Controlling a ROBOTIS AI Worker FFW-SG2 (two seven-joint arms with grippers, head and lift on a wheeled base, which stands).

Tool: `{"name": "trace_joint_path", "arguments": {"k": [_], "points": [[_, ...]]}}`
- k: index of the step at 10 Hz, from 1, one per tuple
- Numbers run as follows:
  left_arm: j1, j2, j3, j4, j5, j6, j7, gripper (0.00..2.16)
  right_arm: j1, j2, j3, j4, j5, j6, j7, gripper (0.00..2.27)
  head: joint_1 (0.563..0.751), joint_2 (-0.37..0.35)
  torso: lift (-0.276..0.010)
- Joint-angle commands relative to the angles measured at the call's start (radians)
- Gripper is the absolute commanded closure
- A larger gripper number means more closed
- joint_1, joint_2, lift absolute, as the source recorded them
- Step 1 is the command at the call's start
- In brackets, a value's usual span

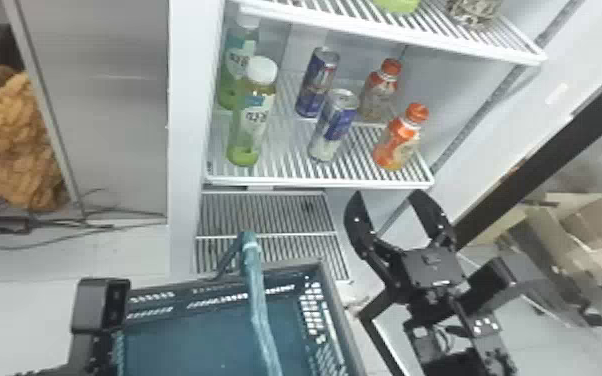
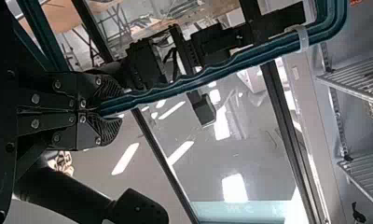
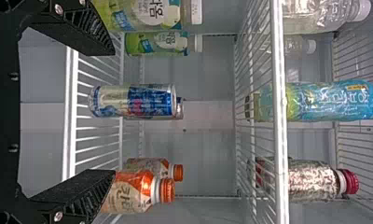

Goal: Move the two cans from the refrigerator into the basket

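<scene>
- Zero of two delivered: the front can and the rear can stand upright on a wire shelf inside the refrigerator, with both transfers left to make
- The basket waits before the refrigerator, its teal handle pinched in the robot's left hand, apparently ready for a first delivery
- At the shelf, the right hand poses with its two black fingers spread wide, nothing between the tips
- Seen from the head, both cans sit beyond that hand and toward the robot's left, untouched; the wrist camera puts the front can ahead of the gap, roughly midway between the fingers
- A green bottle and an orange bottle flank the front can; the likely next move is a straight advance onto it, with care for the neighbors
</scene>
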Motion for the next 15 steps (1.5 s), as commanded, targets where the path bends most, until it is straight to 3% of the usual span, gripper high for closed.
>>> {"name": "trace_joint_path", "arguments": {"k": [1,15], "points": [[-0.006,0.0,-0.005,0.005,0.002,0.003,0.001,1.16,-0.04,-0.007,0.004,0.043,-0.004,-0.017,0.009,0.1,0.695,-0.35,-0.276],[-0.028,0.002,-0.029,0.039,0.026,-0.012,0.001,1.16,-0.423,-0.069,0.106,0.431,-0.052,-0.125,0.018,0.1,0.695,-0.35,-0.276]]}}
